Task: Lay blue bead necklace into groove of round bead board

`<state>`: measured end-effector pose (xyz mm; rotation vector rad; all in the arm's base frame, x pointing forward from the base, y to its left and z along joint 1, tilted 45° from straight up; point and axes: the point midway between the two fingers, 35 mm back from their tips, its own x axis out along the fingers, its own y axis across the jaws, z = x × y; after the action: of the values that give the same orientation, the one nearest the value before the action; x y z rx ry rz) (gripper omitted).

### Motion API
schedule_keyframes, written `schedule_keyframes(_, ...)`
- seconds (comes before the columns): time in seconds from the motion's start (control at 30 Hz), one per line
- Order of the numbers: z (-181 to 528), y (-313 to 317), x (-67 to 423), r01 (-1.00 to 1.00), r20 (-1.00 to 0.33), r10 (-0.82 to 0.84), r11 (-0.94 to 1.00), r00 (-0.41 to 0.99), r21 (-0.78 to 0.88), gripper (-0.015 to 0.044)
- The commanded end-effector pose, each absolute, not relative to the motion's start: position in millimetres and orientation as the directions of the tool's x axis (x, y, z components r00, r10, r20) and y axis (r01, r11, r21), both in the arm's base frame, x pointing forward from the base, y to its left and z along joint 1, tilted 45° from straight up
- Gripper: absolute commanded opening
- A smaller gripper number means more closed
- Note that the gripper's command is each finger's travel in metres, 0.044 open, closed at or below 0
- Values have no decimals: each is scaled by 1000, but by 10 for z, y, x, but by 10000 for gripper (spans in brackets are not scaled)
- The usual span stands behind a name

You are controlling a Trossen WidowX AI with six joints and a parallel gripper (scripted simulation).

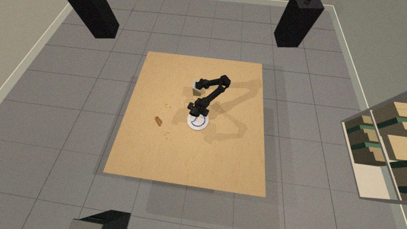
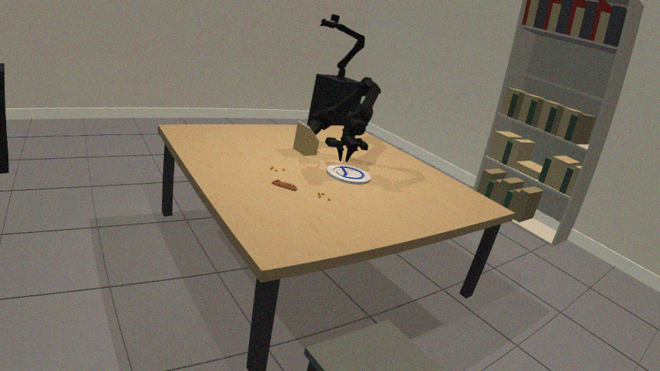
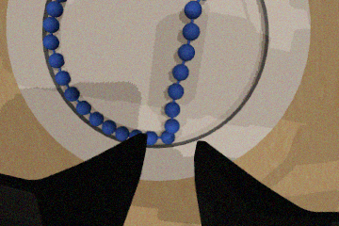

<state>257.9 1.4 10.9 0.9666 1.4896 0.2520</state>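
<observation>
The round white bead board (image 1: 190, 123) (image 2: 338, 172) (image 3: 284, 56) lies on the wooden table (image 1: 195, 160) (image 2: 302, 220). The blue bead necklace (image 1: 200, 126) (image 2: 357, 178) (image 3: 183, 71) lies on it. In the wrist view its beads follow the groove from the near edge round the left side and the top. From the upper right a strand cuts straight across the inside of the board back to the near edge. The right arc of the groove (image 3: 266, 37) holds no beads. My gripper (image 1: 198, 114) (image 2: 344, 156) (image 3: 171, 146) hangs just above the board's near edge. Its fingers stand partly apart with nothing between them.
A short brown bead strand (image 1: 158, 120) (image 2: 284, 185) and two small scatters of orange beads (image 1: 166, 105) (image 1: 166, 133) (image 2: 277, 169) (image 2: 323, 195) lie left of the board. A tan block (image 1: 196, 91) (image 2: 305, 140) stands by the arm's base. A bookshelf (image 2: 559, 104) stands off the table.
</observation>
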Motion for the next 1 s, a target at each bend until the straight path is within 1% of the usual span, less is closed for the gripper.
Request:
schedule_keyframes(0.0,90,30,2586,410,-717,683,621,136,669,120)
schedule_keyframes(0.73,-111,235,2602,411,-714,688,618,130,670,120)
schedule_keyframes(0.87,-96,215,2614,407,-717,685,622,132,669,15)
schedule_keyframes(0.9,-96,215,2614,407,-717,685,622,132,669,0)
schedule_keyframes(0.97,-96,215,2614,407,-717,685,622,132,669,0)
